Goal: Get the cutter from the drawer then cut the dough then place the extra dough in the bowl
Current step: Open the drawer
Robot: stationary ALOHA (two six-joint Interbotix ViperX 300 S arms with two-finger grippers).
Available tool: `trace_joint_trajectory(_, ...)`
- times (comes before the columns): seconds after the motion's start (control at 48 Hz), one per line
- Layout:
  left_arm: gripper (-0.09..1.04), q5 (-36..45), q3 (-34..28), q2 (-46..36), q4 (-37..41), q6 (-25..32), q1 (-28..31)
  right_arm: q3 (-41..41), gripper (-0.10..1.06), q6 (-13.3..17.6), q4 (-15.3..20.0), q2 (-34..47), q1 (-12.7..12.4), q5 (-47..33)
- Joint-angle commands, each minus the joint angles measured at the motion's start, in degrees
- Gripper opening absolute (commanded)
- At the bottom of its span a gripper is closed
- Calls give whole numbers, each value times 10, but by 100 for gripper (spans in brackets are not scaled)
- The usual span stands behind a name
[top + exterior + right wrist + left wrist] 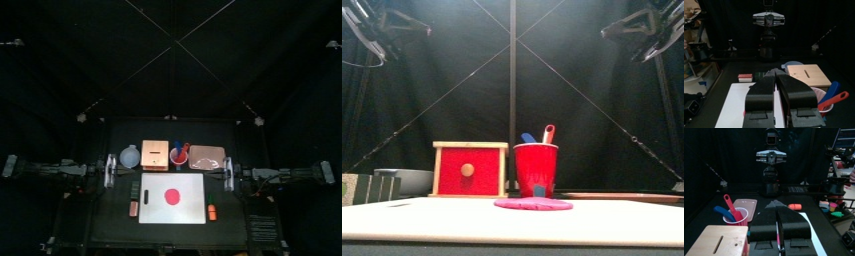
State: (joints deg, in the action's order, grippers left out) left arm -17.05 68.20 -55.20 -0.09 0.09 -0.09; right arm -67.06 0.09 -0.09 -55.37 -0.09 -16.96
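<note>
Lying between left hand point(776, 204) and right hand point(776, 71), each pressed together, dough point(171, 194) touches neither.

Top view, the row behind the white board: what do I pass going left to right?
Left to right: blue-grey bowl → wooden box → red cup → pink tray.

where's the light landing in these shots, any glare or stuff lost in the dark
Top view: the white cutting board is the brightest patch, the dough plain against it. Front view: the red cup and wooden box are evenly lit, no glare. Wrist views: the left claw and right claw show as dark shapes.
</note>
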Motion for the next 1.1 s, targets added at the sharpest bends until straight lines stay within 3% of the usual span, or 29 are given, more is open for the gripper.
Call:
trace_joint_trajectory(0.021, -3, 3, -16, 21, -24, -5, -3, 11, 0, 1, -1, 27, -4, -1)
trace_joint_trajectory(0.125, -2, -1, -22, 31, -55, -5, -4, 32, 3, -2, -1, 70, -6, -5)
trace_joint_trajectory(0.229, -2, -16, -24, 63, -139, -6, -4, 102, 3, 0, -1, 157, -23, -6)
trace_joint_trajectory(0.5, -2, -86, -10, 186, -503, -27, -12, 294, 3, 0, -1, 376, -99, 40)
trace_joint_trajectory(0.625, -2, -124, -11, 229, -599, -33, -40, 365, 3, -4, -3, 440, -126, 95)
trace_joint_trajectory(0.854, -2, -203, -26, 287, -659, -57, -81, 475, 3, -5, -39, 572, -136, 183)
trace_joint_trajectory(1.104, -1, -216, -67, 399, -657, -145, -102, 569, 3, -10, -56, 669, -138, 265)
